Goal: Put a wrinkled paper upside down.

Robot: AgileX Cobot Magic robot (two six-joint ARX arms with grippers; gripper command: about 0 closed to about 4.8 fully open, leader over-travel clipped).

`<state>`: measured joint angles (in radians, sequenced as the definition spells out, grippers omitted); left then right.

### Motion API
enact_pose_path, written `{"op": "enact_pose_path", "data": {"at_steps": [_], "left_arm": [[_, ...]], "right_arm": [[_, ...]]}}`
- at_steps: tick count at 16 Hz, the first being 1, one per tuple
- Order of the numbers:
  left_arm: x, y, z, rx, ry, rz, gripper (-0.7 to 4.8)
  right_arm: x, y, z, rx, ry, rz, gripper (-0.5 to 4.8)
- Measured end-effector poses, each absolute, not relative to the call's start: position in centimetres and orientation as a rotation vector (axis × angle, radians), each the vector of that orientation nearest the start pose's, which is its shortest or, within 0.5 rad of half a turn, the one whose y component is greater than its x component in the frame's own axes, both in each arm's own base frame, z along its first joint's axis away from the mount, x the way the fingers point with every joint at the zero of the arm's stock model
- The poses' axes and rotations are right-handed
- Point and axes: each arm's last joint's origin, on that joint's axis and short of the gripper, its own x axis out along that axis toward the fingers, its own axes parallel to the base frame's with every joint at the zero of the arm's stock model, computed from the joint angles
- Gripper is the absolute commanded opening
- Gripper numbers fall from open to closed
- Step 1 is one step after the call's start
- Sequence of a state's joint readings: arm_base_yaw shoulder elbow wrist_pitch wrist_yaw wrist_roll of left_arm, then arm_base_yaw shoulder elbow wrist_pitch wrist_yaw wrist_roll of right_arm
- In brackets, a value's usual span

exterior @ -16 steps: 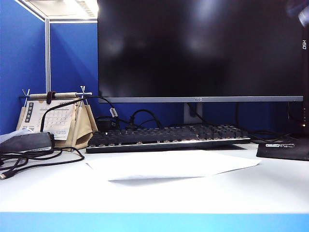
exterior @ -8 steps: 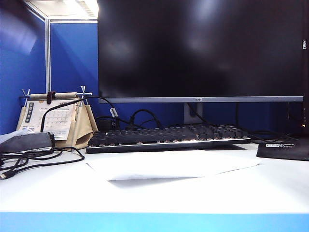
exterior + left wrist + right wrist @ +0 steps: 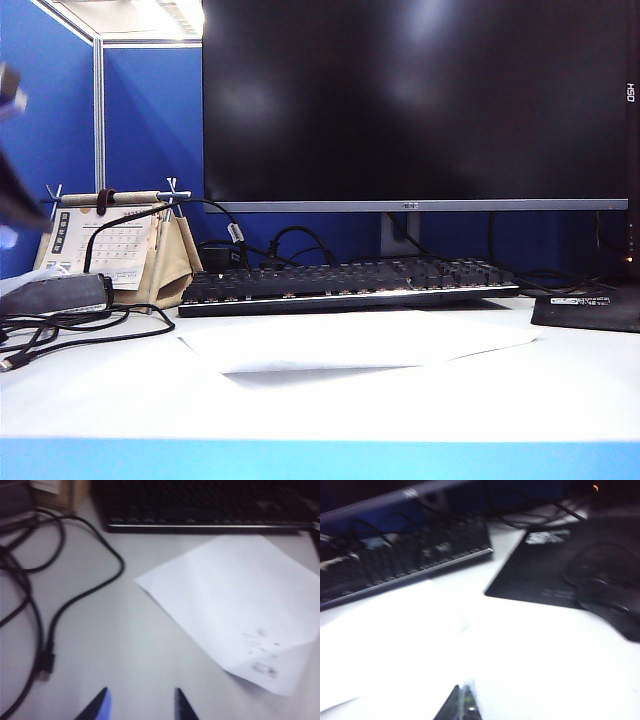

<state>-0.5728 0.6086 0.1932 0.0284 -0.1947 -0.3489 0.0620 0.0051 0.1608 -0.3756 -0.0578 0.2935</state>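
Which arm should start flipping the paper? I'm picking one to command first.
Probably left: the left claw is open, hovering over bare table short of the wrinkled paper. The right claw is shut, off the sheet's other side.

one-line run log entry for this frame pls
paper: wrinkled paper flat on table, before keyboard | left gripper: open, empty, above table | right gripper: shut, empty, off paper

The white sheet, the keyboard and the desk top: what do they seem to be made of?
The white sheet looks like thin matte paper: creased, one edge lifting, faint print showing. The keyboard seems to be black plastic, its front edge catching light. The desk top is smooth, pale and dull, perhaps laminate; the pictures leave that open.
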Motion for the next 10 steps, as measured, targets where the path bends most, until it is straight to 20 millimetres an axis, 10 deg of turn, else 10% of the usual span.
{"op": "enact_pose_path", "data": {"at_steps": [10], "left_arm": [[10.6, -6.1, 11.6, -0.089, 0.544, -0.256, 1.2]], "right_arm": [[9.0, 0.5, 15.0, 0.276, 0.298, -0.004, -0.06]]}}
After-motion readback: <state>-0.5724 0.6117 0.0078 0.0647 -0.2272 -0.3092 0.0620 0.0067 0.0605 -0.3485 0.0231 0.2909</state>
